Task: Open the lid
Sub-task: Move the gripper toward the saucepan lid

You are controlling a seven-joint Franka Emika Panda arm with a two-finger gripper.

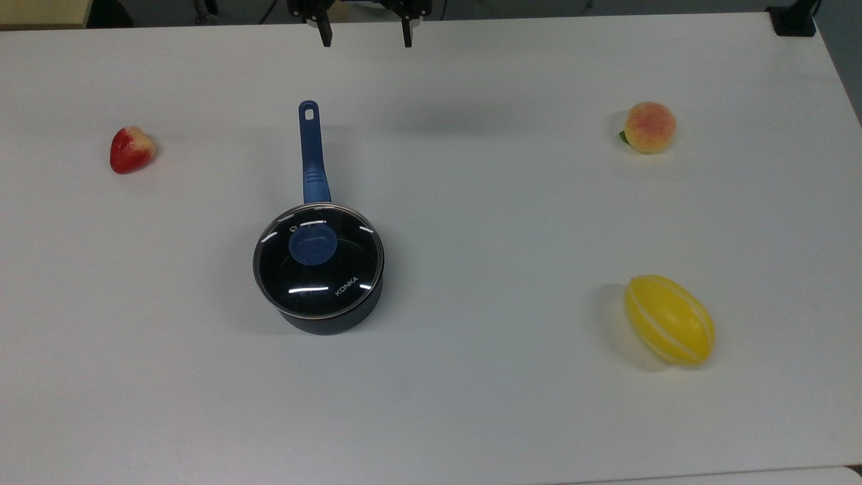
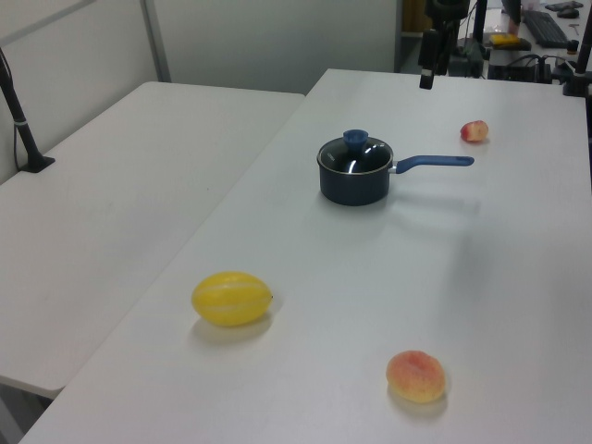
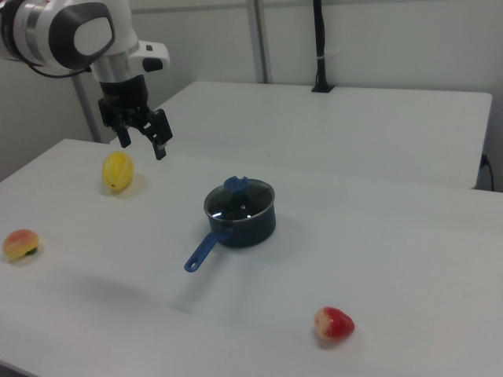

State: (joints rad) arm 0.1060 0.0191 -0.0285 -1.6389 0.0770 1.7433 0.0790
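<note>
The round glass lid point(image 1: 318, 259) with a blue knob and white KONKA lettering sits flat on the black saucepan point(image 1: 331, 322), whose long blue handle point(image 1: 312, 153) points to the top view's upper edge. The lid point(image 2: 355, 153) and the lid point(image 3: 238, 199) also show closed on the pan from the sides. My gripper point(image 1: 366, 32) hangs open and empty high above the table, beyond the handle's end. In the right view the gripper point(image 3: 143, 140) is well up and to the right view's left of the pan. In the left view the gripper point(image 2: 426, 74) is high up and to the left view's right of the pan.
On the white table point(image 1: 471, 202) lie a red strawberry point(image 1: 130, 149) at the top view's left, a peach point(image 1: 648, 127) at its upper right and a yellow melon point(image 1: 669, 319) at its lower right. A second table point(image 2: 111, 213) adjoins it.
</note>
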